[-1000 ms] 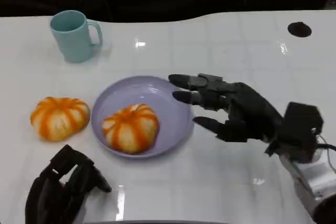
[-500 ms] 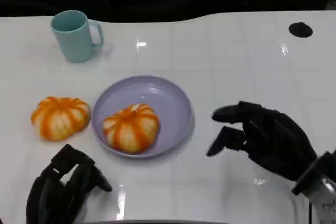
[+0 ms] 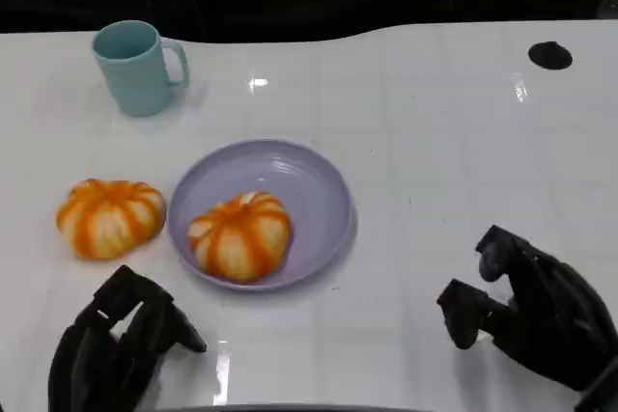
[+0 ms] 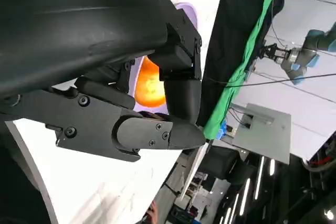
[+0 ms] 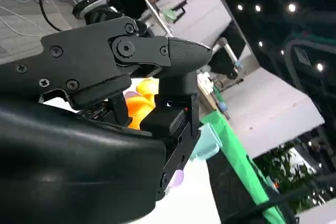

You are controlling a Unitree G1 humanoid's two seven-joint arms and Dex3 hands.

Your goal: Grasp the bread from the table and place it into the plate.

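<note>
One orange-striped bread [image 3: 239, 234] lies inside the lavender plate [image 3: 311, 167] at the table's middle. A second, similar bread [image 3: 109, 216] sits on the table just left of the plate. My right hand [image 3: 536, 311] hovers low at the near right, well apart from the plate, fingers loosely bent and holding nothing. My left hand [image 3: 121, 340] rests at the near left edge, below the second bread, holding nothing. In the left wrist view a bread [image 4: 149, 82] shows past the fingers [image 4: 173, 132]. The right wrist view shows a bread [image 5: 139, 100] behind the fingers [image 5: 178, 51].
A teal cup [image 3: 135, 67] stands at the far left, behind the plate. A small black round mark [image 3: 550, 54] sits at the table's far right. The white tabletop between the plate and my right hand is bare.
My right hand has pulled back from the plate's right rim toward the near right corner, with nothing in it. The bread stays in the plate. The left hand has not moved.
</note>
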